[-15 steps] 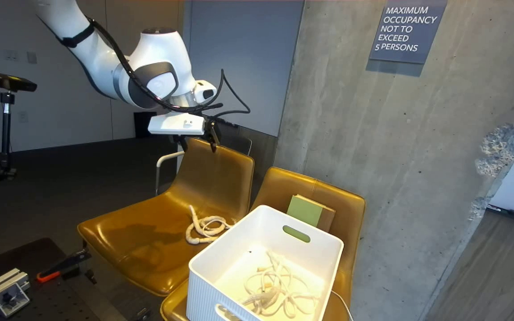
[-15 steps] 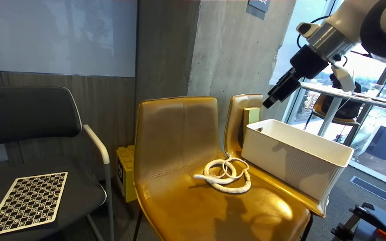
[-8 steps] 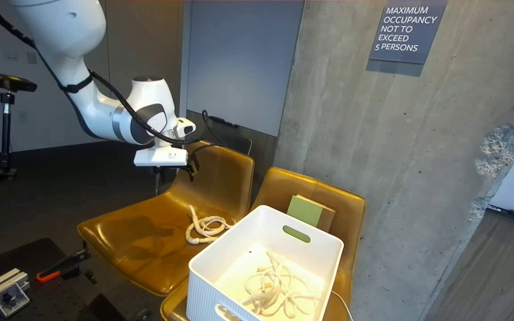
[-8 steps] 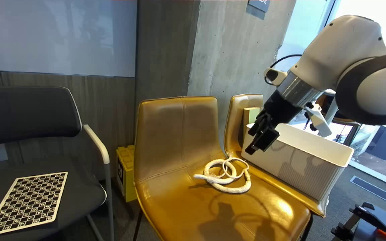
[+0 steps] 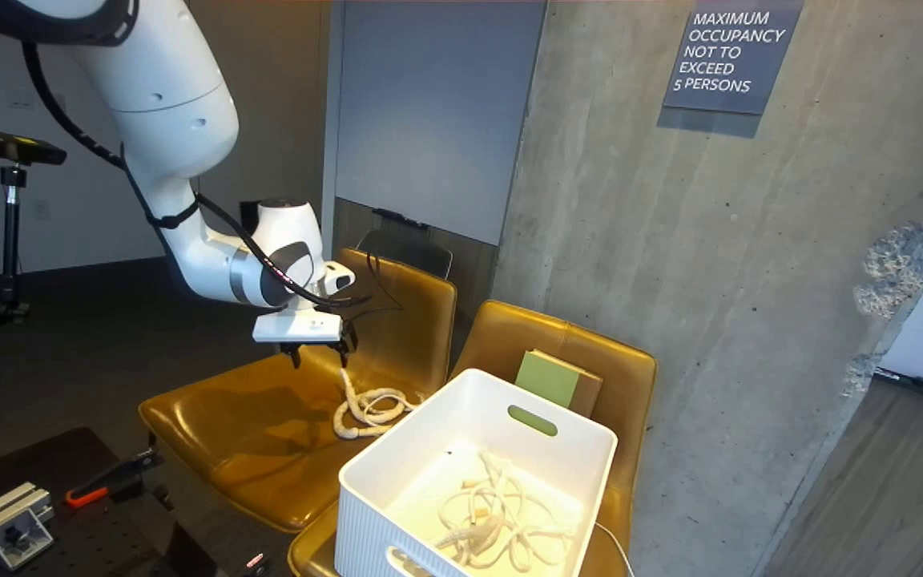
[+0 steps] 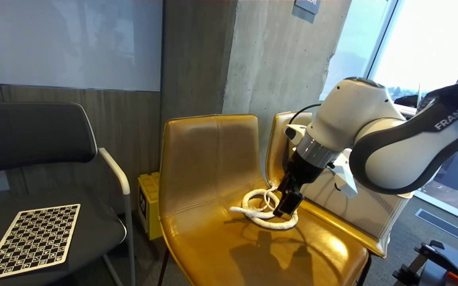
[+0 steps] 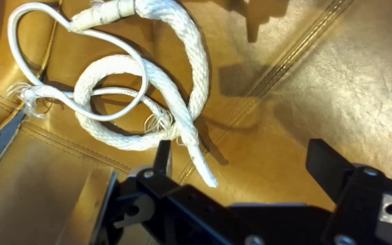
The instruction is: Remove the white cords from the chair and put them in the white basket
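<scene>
Lying coiled at the far right of the chair [image 6: 213, 242], the white cords [image 7: 172, 97] are not yet gripped — the end effector [image 7: 239, 149] is held near them, fingers [image 7: 327, 168] spread, presumably so the free end [image 7: 202, 166] can be straddled. The white basket [image 5: 481, 401] is set to the right, likely for a short transfer. Since a second ago, the end effector has been lowered — the cords are unmoved.

In both exterior views we look down on the chair [image 6: 213, 186] and white basket [image 5: 469, 409]; from the wrist, closely onto the cords [image 7: 168, 90]
</scene>
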Motion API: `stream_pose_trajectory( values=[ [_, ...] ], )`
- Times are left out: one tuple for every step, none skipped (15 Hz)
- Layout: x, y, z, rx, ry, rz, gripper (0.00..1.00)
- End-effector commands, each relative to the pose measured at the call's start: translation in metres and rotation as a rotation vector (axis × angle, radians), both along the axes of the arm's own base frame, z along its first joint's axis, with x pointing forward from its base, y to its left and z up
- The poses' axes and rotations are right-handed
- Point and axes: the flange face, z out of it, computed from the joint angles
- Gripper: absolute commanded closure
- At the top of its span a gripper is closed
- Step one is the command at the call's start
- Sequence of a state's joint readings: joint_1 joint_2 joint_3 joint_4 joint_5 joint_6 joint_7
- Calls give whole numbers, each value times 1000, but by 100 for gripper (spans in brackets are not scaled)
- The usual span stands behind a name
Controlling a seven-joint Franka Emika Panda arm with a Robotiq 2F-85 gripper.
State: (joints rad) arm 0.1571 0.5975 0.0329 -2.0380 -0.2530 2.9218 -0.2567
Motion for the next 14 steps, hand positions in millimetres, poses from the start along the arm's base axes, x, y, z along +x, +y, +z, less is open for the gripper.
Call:
stream_pose_trajectory(
  values=[
    [23,-1,-38,-31,12,-17,0],
    [29,-5,-47,-37,13,-22,0],
    [37,-9,-53,-42,10,-28,0],
    [44,-14,-58,-47,5,-33,0],
    [52,-20,-62,-53,0,-39,0],
    [61,-25,-66,-60,-9,-46,0],
    [68,-30,-70,-68,-15,-52,0],
    [75,-35,-74,-77,-20,-59,0],
    [79,-40,-80,-88,-18,-63,0],
    [82,-45,-87,-102,-13,-71,0],
    [83,-49,-93,-112,-4,-77,0],
    [82,-54,-102,-121,12,-82,0],
    [79,-57,-111,-128,29,-86,0],
    [77,-60,-119,-134,45,-89,0]
  ],
)
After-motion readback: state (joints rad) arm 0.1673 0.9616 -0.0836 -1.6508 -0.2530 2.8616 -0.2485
